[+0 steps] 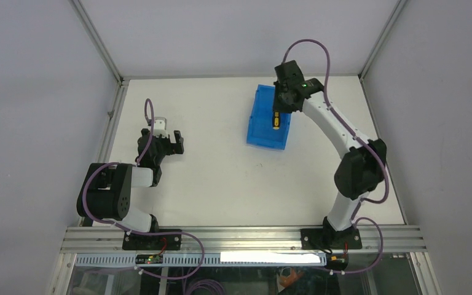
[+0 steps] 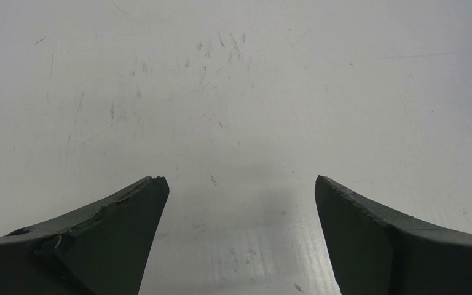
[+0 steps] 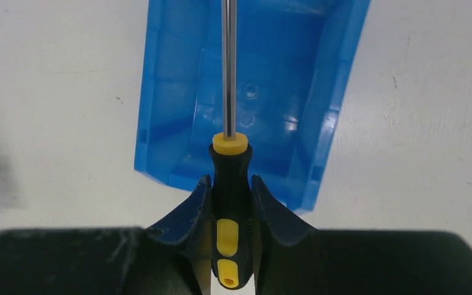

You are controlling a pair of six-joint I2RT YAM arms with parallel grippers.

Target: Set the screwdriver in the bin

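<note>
The blue bin (image 1: pixel 264 132) sits on the table at the back, right of centre. My right gripper (image 1: pixel 278 109) hangs above it, shut on the screwdriver (image 1: pixel 276 121). In the right wrist view the two fingers clamp the black and yellow handle (image 3: pixel 230 190). The thin metal shaft points away from the wrist over the bin's floor (image 3: pixel 283 92). The screwdriver is held above the bin and does not touch it. My left gripper (image 1: pixel 173 142) is open and empty over bare table on the left; in the left wrist view its gap (image 2: pixel 241 184) shows only the scratched white surface.
White enclosure walls with metal corner posts (image 1: pixel 98 43) surround the table. An aluminium rail (image 1: pixel 239 238) carrying both arm bases runs along the near edge. The right arm's elbow (image 1: pixel 359 172) stands near the right edge.
</note>
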